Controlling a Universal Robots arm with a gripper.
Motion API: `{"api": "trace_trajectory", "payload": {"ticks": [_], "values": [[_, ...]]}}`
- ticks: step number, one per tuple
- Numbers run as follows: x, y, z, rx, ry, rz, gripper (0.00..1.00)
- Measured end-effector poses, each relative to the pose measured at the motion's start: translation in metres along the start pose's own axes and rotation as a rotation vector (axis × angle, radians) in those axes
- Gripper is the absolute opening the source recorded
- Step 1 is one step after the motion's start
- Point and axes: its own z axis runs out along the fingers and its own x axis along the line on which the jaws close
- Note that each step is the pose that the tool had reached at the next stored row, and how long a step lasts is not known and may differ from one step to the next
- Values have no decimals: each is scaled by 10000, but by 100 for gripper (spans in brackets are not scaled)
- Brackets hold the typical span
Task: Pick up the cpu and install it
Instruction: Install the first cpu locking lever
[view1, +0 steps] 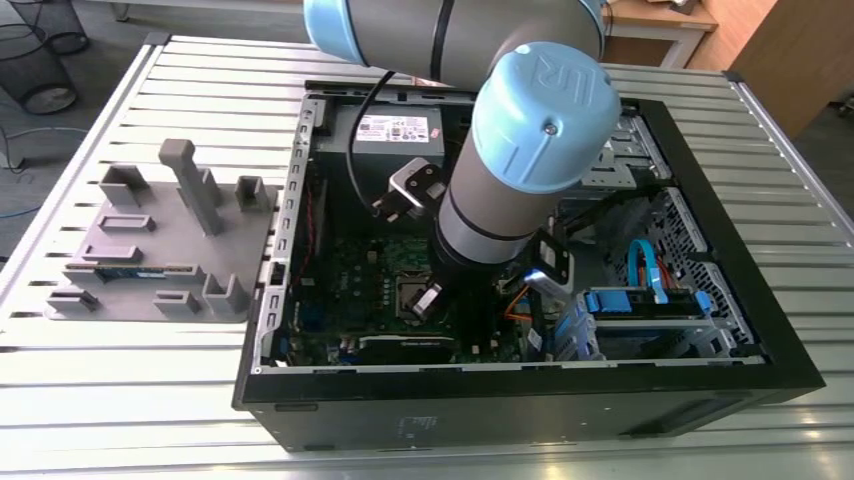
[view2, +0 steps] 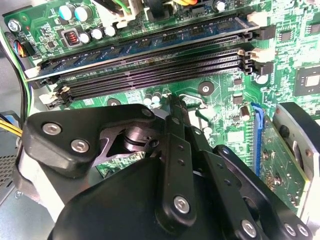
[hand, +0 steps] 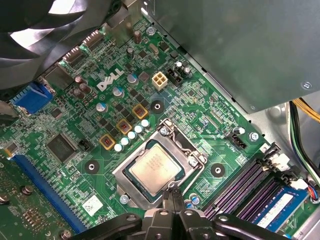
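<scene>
Your arm (view1: 514, 180) reaches down into the open computer case (view1: 721, 400), which lies on the slatted metal table (view1: 200, 400). In the exterior view the arm's own bulk covers much of the green board (view1: 347, 270).

In the first wrist view, the cpu (hand: 156, 167) sits flat in the socket frame (hand: 122, 175) on the board, shiny top up and square to the frame. It is not in your gripper.

The gripper (hand: 173, 192) has its fingers drawn together with nothing between them. The tips are at the edge of the socket, just beside the cpu. You cannot tell from these views whether they touch the frame or hover over it. In the second wrist view the gripper (view2: 175, 102) shows the same closed tips over the board, near the row of dark memory slots (view2: 150, 75).

Towards the exterior view's left, the grey tray (view1: 134, 250) rests on the table just beside the case. A thin memory stick (view1: 127, 271) lies in one of its recesses.
</scene>
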Motion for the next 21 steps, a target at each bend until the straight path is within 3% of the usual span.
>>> {"api": "trace_trajectory", "payload": {"ticks": [16, 21], "values": [[-18, -25, -2, -29, 112, -676, 11], [-33, -43, -2, -33, 119, -764, 11]]}}
